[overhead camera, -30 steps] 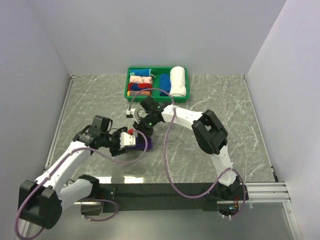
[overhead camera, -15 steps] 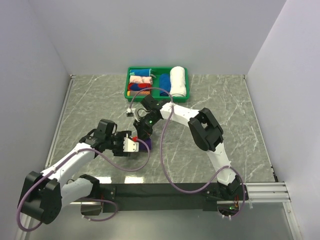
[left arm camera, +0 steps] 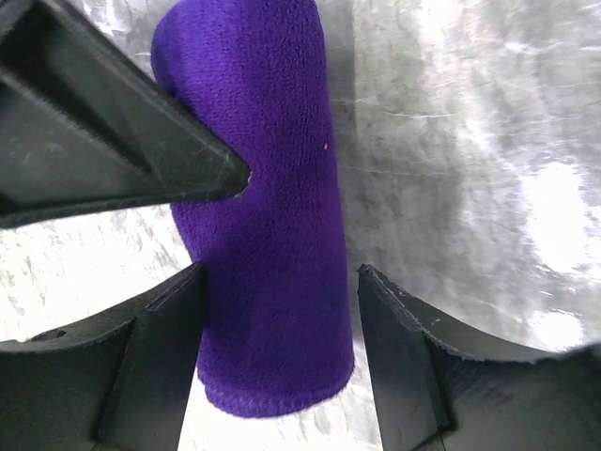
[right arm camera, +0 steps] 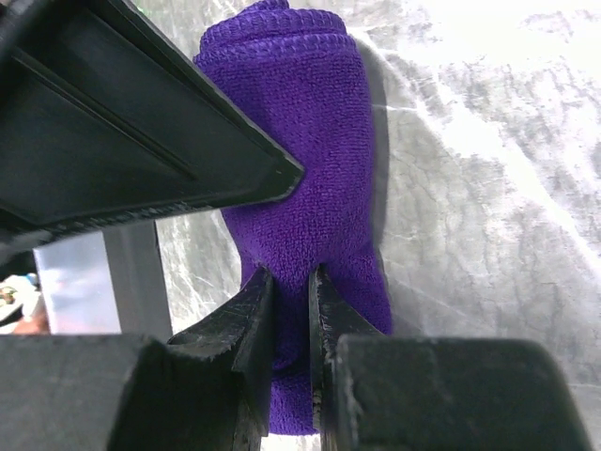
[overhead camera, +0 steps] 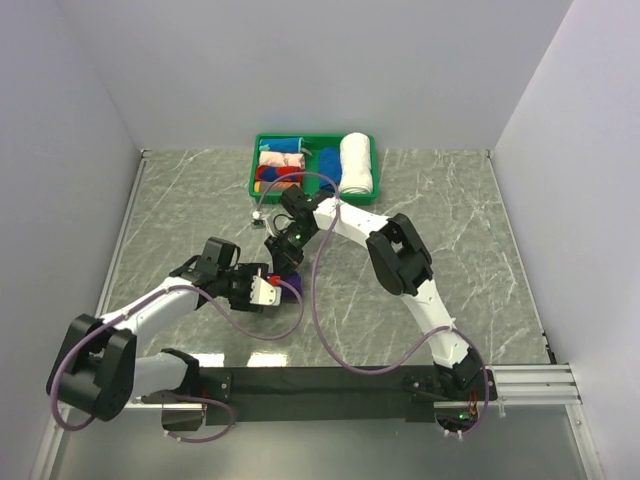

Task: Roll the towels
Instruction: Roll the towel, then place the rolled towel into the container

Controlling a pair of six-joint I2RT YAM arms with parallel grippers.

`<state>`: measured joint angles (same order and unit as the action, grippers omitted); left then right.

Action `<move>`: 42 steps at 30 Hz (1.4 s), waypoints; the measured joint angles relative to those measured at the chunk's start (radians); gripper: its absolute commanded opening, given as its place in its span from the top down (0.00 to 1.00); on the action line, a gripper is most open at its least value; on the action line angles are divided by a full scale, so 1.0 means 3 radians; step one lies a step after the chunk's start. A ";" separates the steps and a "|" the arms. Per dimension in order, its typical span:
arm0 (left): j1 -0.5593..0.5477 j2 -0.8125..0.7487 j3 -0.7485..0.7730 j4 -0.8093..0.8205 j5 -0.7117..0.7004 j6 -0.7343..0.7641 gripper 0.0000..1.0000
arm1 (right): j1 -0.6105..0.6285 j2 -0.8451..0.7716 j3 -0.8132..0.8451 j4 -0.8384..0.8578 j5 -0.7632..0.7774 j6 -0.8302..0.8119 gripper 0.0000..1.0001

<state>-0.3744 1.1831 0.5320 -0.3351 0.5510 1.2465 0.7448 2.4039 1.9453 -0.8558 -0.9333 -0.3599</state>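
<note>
The deep-purple towel (overhead camera: 291, 287) lies rolled into a short thick roll on the marble table, near the middle front. My left gripper (overhead camera: 272, 290) is open and straddles one end of the roll. In the left wrist view (left arm camera: 282, 277) the towel (left arm camera: 263, 141) sits between the fingers, against the left one, with a small gap at the right one. My right gripper (overhead camera: 284, 262) comes down from the far side. In the right wrist view (right arm camera: 291, 277) its fingers are nearly closed, pinching a fold of the towel (right arm camera: 300, 103).
A green tray (overhead camera: 253, 165) stands at the back centre of the table and holds several rolled towels, among them a thick white one (overhead camera: 356, 160) and a blue one (overhead camera: 328, 165). White walls close in the table on three sides.
My left gripper has swung in and lowered onto the roll's end. The right gripper has shifted slightly left and nearer, staying on the towel. The roll shows less from above.
</note>
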 measured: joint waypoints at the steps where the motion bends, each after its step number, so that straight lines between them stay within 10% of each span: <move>1: 0.0000 0.0050 0.0001 0.0038 0.0001 0.0013 0.32 | -0.0005 0.0025 0.0031 -0.0027 -0.0011 0.0010 1.00; 9: 0.0004 0.0500 0.0206 0.0114 0.0031 0.0033 0.43 | -0.0034 0.0163 0.0202 -0.0174 -0.0025 0.0081 0.98; 18: 0.0019 0.0956 0.0718 -0.0374 0.0032 -0.0128 0.90 | -0.0066 0.0224 0.0336 -0.0245 0.0134 0.0256 0.41; 24: -0.0022 0.1076 0.0964 -0.0624 0.0017 -0.0430 0.99 | -0.0282 0.0066 0.0136 -0.0262 0.0170 0.0366 0.21; 42: -0.0065 0.1795 0.3006 -0.0891 -0.0305 -0.3988 1.00 | -0.2288 -0.1770 -0.1336 -0.0618 0.0613 0.0135 0.03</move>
<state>-0.3939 1.7218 1.4338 -0.6025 0.4595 0.0502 0.0586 1.8729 1.5444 -1.0412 -0.7494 -0.3195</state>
